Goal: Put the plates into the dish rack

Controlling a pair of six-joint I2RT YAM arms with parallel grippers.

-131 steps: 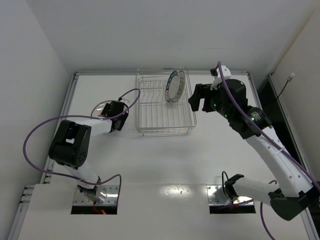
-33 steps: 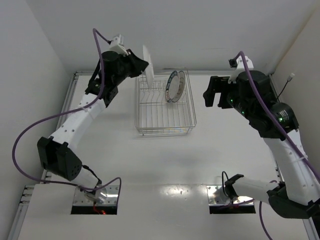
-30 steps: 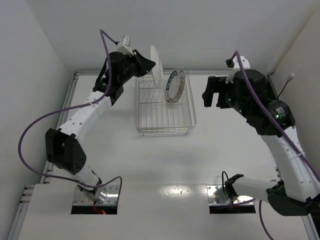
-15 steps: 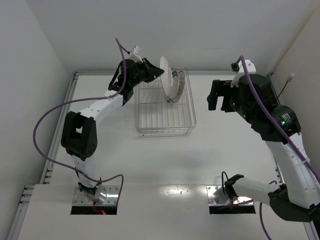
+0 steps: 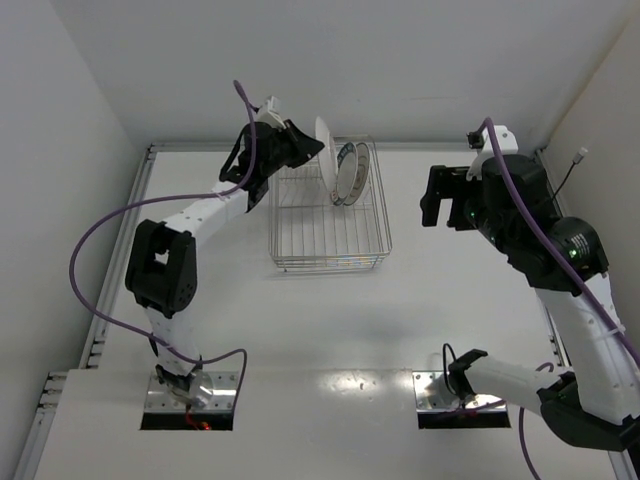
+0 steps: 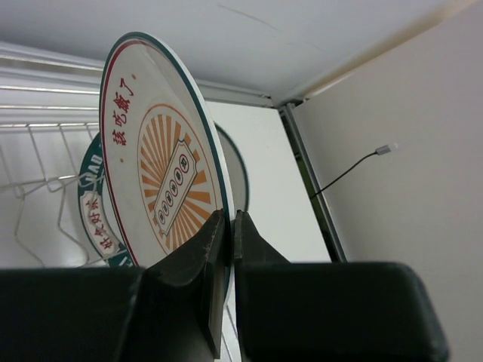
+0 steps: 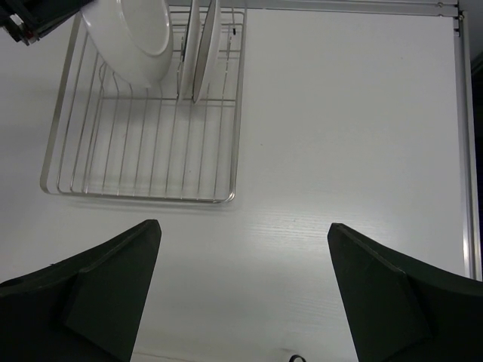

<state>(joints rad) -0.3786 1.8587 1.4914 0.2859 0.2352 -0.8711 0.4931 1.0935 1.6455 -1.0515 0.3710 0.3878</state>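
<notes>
My left gripper [image 5: 305, 148] is shut on the rim of the plate with the orange sunburst centre [image 6: 162, 173]. It holds that plate [image 5: 323, 146] on edge above the back of the dish rack [image 5: 330, 215]. Two plates [image 5: 351, 172] stand upright in the rack just to its right. In the left wrist view the dark-rimmed plate [image 6: 94, 219] shows behind the held one, and a third rim [image 6: 232, 162] behind that. From the right wrist I see the held plate's white back [image 7: 136, 38] and the two racked plates [image 7: 200, 45]. My right gripper [image 7: 243, 225] hangs open, high above bare table right of the rack.
The silver wire rack [image 7: 143, 151] sits at the back middle of the white table [image 5: 320, 320]. A raised metal rim [image 7: 460, 113] runs along the table's right and back edges. Walls close in on the left, back and right.
My left arm swung the sunburst plate from the left side across to the rack's back, then lowered it slightly beside the two standing plates. The right arm drifted a little to the right.
</notes>
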